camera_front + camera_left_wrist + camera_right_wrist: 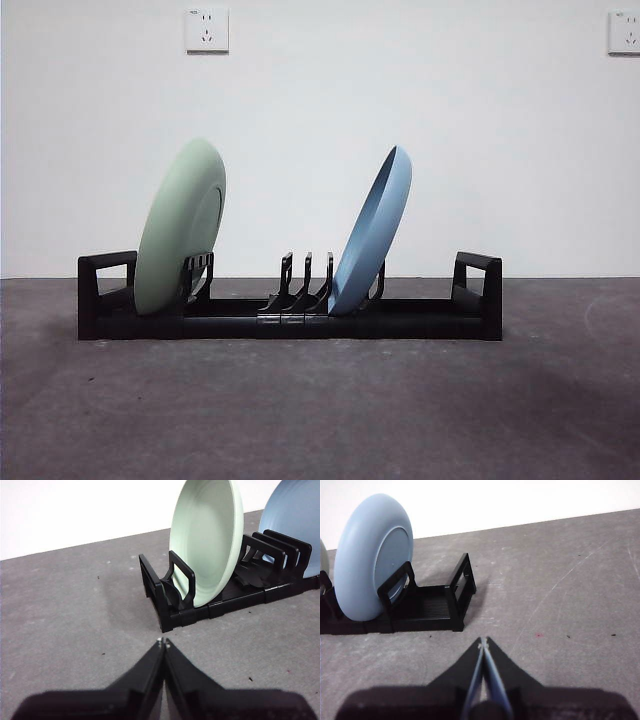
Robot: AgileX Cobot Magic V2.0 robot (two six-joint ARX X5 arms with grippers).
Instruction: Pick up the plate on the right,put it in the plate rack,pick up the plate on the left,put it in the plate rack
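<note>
The black plate rack (420, 318) stands across the middle of the table. A pale green plate (180, 230) leans upright in its left slots, and a blue plate (372, 232) leans upright among the prongs right of centre. In the left wrist view my left gripper (163, 642) is shut and empty, a short way off the rack's (165, 607) left end, with the green plate (206, 540) beyond. In the right wrist view my right gripper (483, 641) is shut and empty, a little apart from the rack's (457, 592) right end, near the blue plate (370, 555). Neither arm shows in the front view.
Grey tabletop (320, 410) lies around the rack, with a white wall behind. Two wall sockets (206, 30) sit high on the wall. Three bare prongs (305, 280) stand between the plates.
</note>
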